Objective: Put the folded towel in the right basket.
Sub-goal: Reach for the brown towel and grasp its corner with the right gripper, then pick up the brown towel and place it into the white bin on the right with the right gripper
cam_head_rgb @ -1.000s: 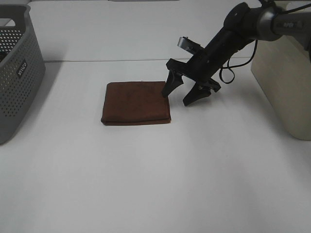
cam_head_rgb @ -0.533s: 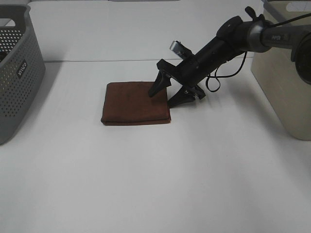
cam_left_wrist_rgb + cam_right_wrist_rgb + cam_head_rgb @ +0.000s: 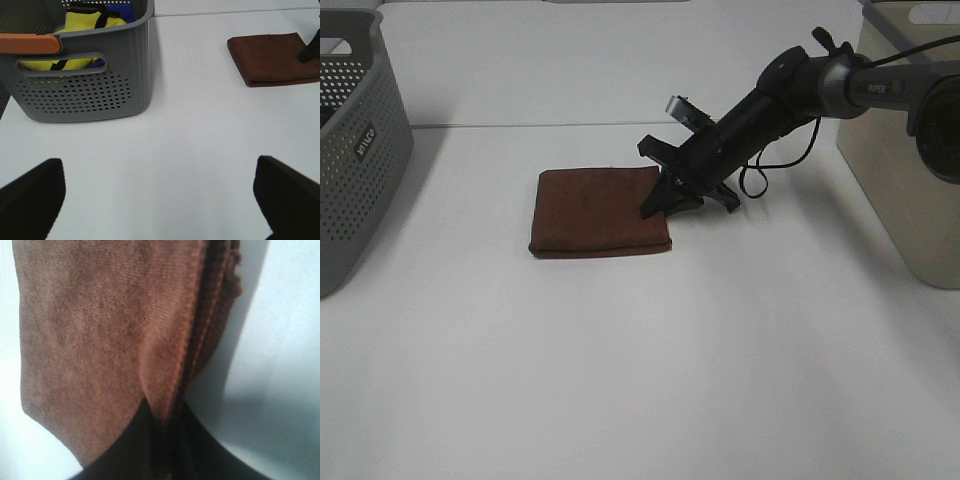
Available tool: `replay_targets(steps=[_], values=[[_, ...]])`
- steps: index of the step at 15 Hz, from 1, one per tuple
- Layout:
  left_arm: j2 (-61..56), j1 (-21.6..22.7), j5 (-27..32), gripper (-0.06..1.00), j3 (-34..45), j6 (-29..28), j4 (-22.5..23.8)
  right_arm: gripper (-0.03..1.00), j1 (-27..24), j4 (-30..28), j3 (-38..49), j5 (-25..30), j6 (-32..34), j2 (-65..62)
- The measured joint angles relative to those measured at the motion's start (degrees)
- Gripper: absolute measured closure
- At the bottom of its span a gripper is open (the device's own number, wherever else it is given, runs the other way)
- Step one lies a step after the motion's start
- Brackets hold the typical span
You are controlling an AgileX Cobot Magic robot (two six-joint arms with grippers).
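**Exterior high view.** The brown folded cloth towel (image 3: 600,212) lies flat on the white table (image 3: 640,380), well apart from the beige smooth-walled right basket (image 3: 910,160). The right gripper (image 3: 656,207) is down at the towel's right edge with its jaws drawn together on it. Progress, as a judgement: the grasp is made, while lift, carry and release into the basket remain. Compared with half a second earlier, the jaws, which then stood apart astride that edge, have come together. The arm sits lower, and the towel has not shifted.

**Left wrist view.** The left gripper (image 3: 159,165) hangs over bare table with its fingers (image 3: 32,195) wide apart, holding nothing. A grey perforated plastic basket (image 3: 85,85) with yellow and blue contents stands near. The towel (image 3: 272,57) lies farther off.

**Right wrist view.** The towel (image 3: 100,325) fills the frame. The right gripper (image 3: 162,432) is clamped on its stacked folded edge.
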Motion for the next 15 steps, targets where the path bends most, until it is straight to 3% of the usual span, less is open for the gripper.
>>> replay_targets(steps=[4,8,11,15], values=[[0.0,0.0,0.0,-0.03,0.0,0.0,0.0,0.91,0.0,-1.7,0.2,0.0,-0.8,-4.4],[0.0,0.0,0.0,-0.03,0.0,0.0,0.0,0.91,0.0,-8.2,0.2,0.1,-1.4,-18.2],[0.0,0.0,0.0,-0.03,0.0,0.0,0.0,0.91,0.0,-16.0,0.2,0.4,0.2,-27.7],[0.0,0.0,0.0,-0.03,0.0,0.0,0.0,0.91,-0.1,-32.6,0.2,1.9,6.5,-38.0]])
